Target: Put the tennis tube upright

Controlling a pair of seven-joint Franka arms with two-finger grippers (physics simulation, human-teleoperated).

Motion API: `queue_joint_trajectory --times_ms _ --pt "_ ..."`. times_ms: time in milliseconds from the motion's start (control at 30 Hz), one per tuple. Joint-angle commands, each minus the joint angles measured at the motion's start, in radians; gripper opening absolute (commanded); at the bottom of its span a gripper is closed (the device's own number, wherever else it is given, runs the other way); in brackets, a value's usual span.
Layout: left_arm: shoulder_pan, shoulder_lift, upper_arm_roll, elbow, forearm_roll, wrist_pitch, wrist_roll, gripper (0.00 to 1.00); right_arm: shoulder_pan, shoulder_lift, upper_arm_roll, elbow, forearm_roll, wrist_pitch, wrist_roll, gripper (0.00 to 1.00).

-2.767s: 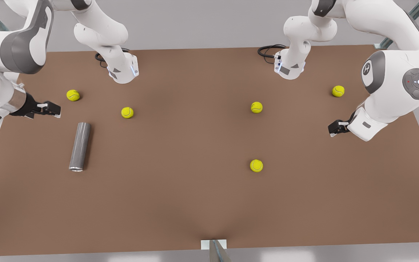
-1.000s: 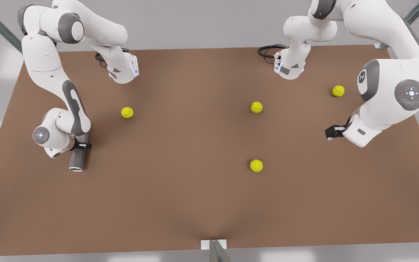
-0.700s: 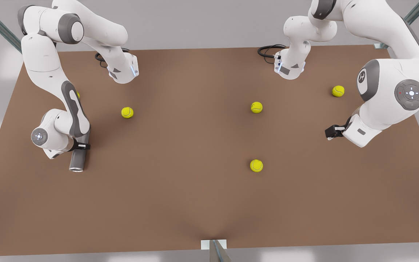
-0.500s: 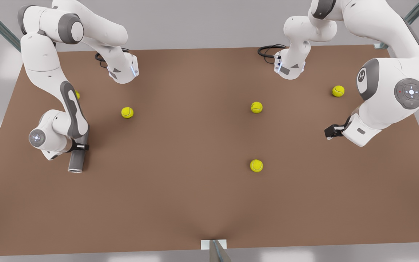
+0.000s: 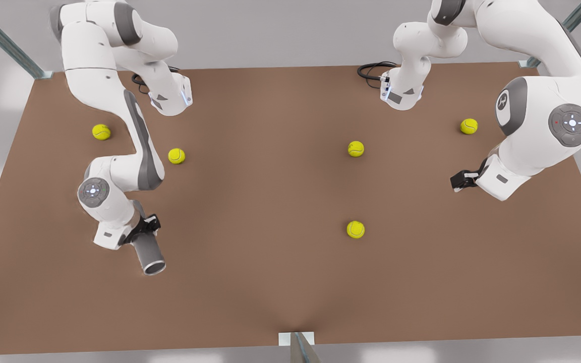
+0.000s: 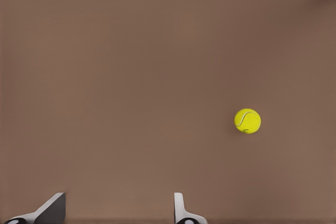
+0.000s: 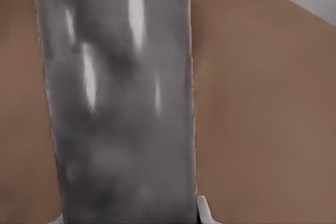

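The tennis tube [image 5: 148, 254] is a grey cylinder with a silvery rim. It is off the brown table [image 5: 250, 282] at the front view's left, tilted, with its open rim end facing the camera. My right gripper [image 5: 144, 229] is shut on its body; the right wrist view has the tube [image 7: 115, 103] close up, with one fingertip [image 7: 206, 212] beside it. My left gripper [image 5: 457, 181] waits at the front view's right. In the left wrist view the left gripper [image 6: 116, 207] is open with nothing between its fingers, above bare table.
Several yellow-green tennis balls lie scattered on the table: one [image 5: 101, 132] and another [image 5: 176, 156] behind the right arm, one [image 5: 355, 229] in the middle, also in the left wrist view [image 6: 247, 120]. Both arm bases stand at the far edge. A small bracket [image 5: 295, 339] sits on the near edge.
The right arm closed on the lying tube, then lifted it and swung it toward the near edge and the front view's right, tilting its rim end up. The left arm barely moved.
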Motion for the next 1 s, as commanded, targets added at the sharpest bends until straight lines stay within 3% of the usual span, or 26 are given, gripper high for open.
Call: queue_joint_trajectory --times_ms 0,133,300,400,500,633,967 --pt "-0.001 -0.002 0.0 0.002 0.001 -0.003 -0.007 1.0 0.076 0.004 0.0 0.036 -0.022 -0.029 -0.21 0.62" --pt "-0.001 -0.003 0.0 0.002 0.001 -0.003 -0.007 1.0 0.269 0.043 0.0 0.106 -0.152 -0.019 -0.249 0.62" --pt "-0.001 -0.008 0.0 0.001 0.001 -0.003 -0.007 1.0 0.289 0.106 0.207 0.162 -0.439 0.005 -0.265 0.62" --pt "-0.001 -0.008 0.0 0.001 0.001 -0.003 -0.007 1.0 0.289 0.122 0.266 0.191 -0.482 0.005 -0.286 0.62" --pt "-0.001 -0.008 0.0 -0.001 0.001 -0.003 -0.007 1.0 0.369 0.268 0.269 0.393 -0.475 -0.012 -0.277 0.62" --pt "-0.001 -0.007 0.0 -0.001 0.003 -0.003 -0.006 1.0 0.441 0.354 0.272 0.533 -0.395 -0.087 -0.268 0.62" --pt "-0.001 0.003 0.0 -0.001 0.003 -0.001 -0.006 1.0 0.577 0.549 0.249 0.709 -0.243 -0.073 -0.072 0.62"
